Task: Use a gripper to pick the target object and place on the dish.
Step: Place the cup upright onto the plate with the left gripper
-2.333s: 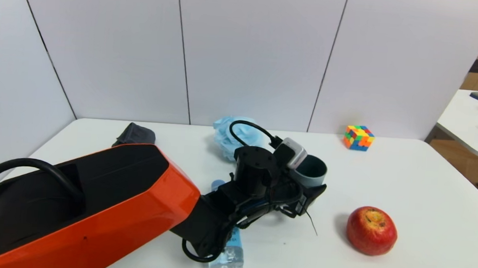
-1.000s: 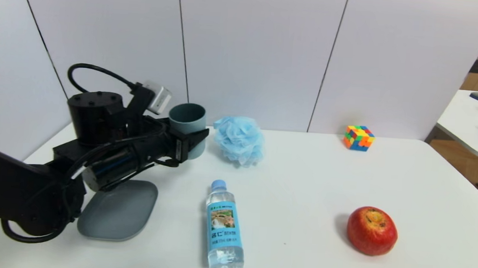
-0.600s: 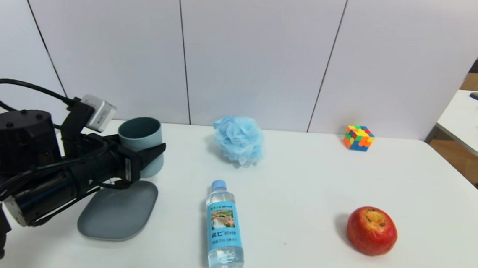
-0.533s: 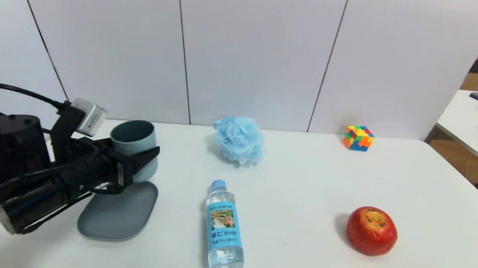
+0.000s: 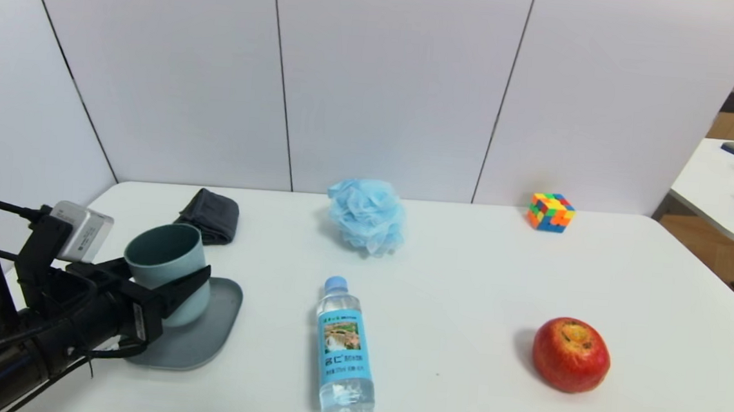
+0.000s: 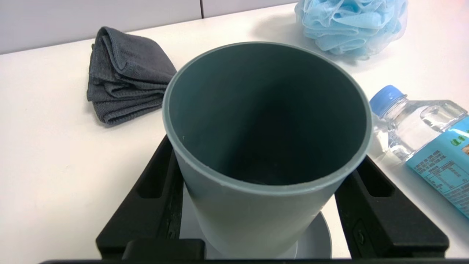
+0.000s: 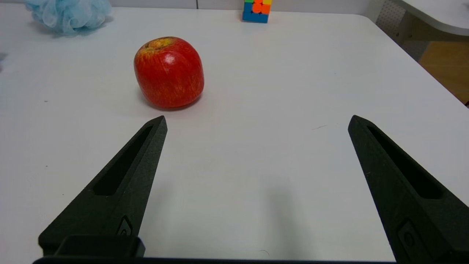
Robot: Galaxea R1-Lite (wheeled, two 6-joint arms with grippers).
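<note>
My left arm reaches in low from the table's near left corner, forearm almost level, and its left claw [image 5: 171,286] is clamped on the cup [image 5: 167,271], 1 black finger on each side of its body. In the left wrist view the claw [image 6: 263,205] has the cup [image 6: 256,220] squeezed between both wedge-shaped fingers [image 6: 381,209], cup upright, mouth open to the camera. The cup is plain matte blue-green plastic, handleless, slightly tapered, darker teal inside. It sits over the dish [image 5: 213,331]; I see the dish [image 6: 315,245] right under its base, but I cannot tell whether they touch. The dish is a shallow grey-blue rounded square with a low rim, smooth plastic.

My right claw [image 7: 256,121] shows only in its own wrist view, hanging low over bare white table [image 7: 256,183] with its 2 fingers spread wide and nothing between them.

Behind the cup lies a folded dark grey cloth [image 5: 210,213], ribbed and soft. Just beside the dish lies a clear water bottle [image 5: 342,353] on its side with a blue label and cap. A frilly light-blue bath pouf [image 5: 366,214] sits at the back, a glossy red apple [image 5: 570,355] on the right, and a multicoloured puzzle cube [image 5: 551,211] towards the back right.
</note>
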